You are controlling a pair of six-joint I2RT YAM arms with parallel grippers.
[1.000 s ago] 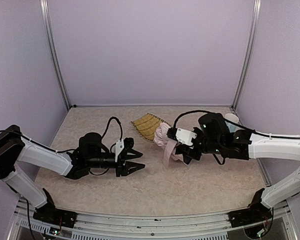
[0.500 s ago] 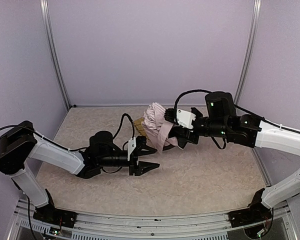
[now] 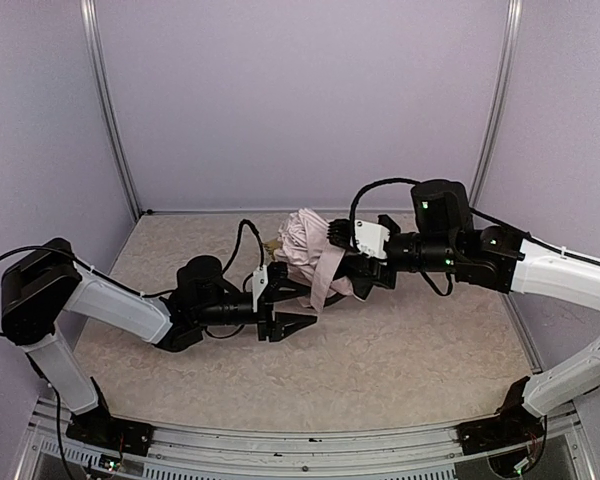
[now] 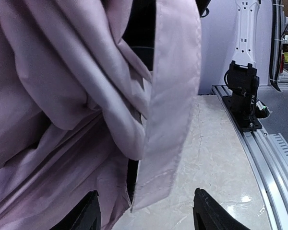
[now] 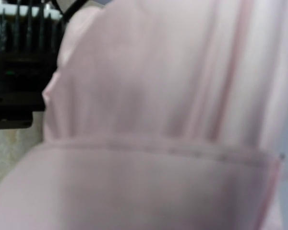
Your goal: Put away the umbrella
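From above, the pale pink fabric folding umbrella [image 3: 305,245] is a loose, crumpled bundle held clear of the beige speckled tabletop [image 3: 400,360]. The right fingers [image 3: 352,272] are pinched into its side, and a flat pink band [image 3: 325,285] hangs just in front of them. The left fingers [image 3: 292,325] are spread apart just below and beside the bundle, with the band's end near their tips. A corner of a woven straw-coloured tray [image 3: 272,246] shows just beyond them. In the left wrist view, the spread left fingers [image 4: 209,213] frame the band [image 4: 170,105], which hangs between and ahead of them. Umbrella [image 4: 62,96] folds fill the side above one finger, and tabletop [image 4: 216,158] lies beyond the other. In the right wrist view, blurred umbrella [image 5: 158,120] fabric fills the frame and the fingers are hidden.
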